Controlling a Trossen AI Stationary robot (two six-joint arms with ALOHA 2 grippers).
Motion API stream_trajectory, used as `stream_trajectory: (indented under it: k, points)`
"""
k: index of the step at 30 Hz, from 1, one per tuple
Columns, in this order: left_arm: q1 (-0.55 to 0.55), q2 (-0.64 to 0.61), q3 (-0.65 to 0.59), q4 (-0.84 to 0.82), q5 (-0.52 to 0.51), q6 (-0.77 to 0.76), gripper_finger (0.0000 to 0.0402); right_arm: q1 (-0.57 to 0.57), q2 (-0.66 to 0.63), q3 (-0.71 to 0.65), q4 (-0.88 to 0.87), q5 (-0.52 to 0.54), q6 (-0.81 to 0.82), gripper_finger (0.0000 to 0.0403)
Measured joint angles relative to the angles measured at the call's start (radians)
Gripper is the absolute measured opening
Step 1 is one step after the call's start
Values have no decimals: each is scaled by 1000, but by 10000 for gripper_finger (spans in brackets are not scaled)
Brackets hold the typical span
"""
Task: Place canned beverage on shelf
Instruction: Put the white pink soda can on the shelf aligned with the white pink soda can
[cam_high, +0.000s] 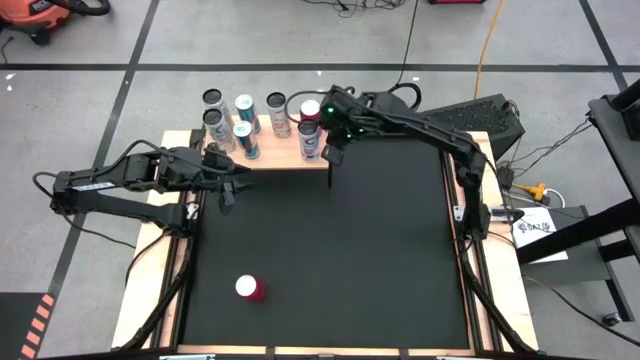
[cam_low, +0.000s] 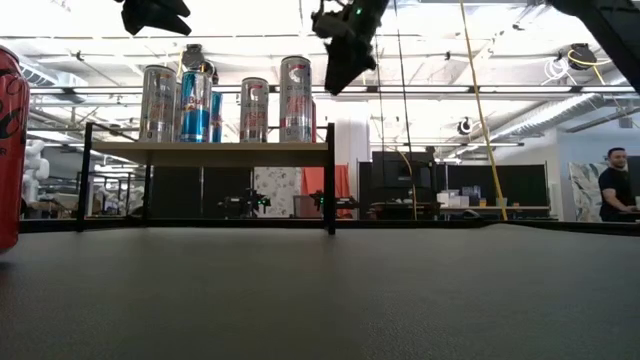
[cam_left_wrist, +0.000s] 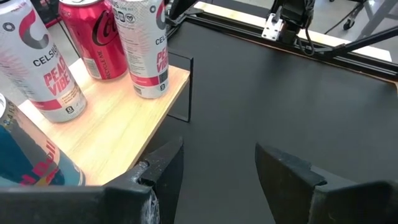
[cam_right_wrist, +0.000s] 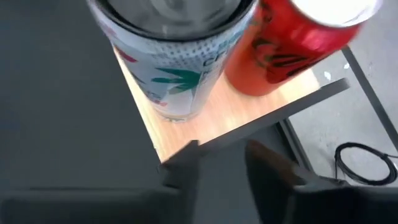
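Note:
The shelf stands at the table's far edge on thin black legs and bears several upright cans. At its right end a white can stands near the front, with a red can behind it. Another red can stands alone on the black table near the front edge. My right gripper hovers just off the shelf's right end, tilted down; its fingers are a narrow gap apart with nothing between them. My left gripper hangs open in front of the shelf's left part, also holding nothing.
The black table top stretches bare between the shelf and the lone red can. A black box and cables lie beyond the far right corner. A person stands far off in the room.

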Motion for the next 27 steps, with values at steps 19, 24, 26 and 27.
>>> stream_trajectory:
  k: [19,24,26,27]
  points:
    - [0,0,0,-2,1,0,201,-2,29,0,63,-1,33,3]
    - [0,0,0,2,1,0,201,-5,35,0,77,-28,35,1]
    - [0,0,0,2,1,0,201,-7,40,0,100,-56,41,1]
    - [0,0,0,2,1,0,201,-7,42,0,104,-61,45,1]
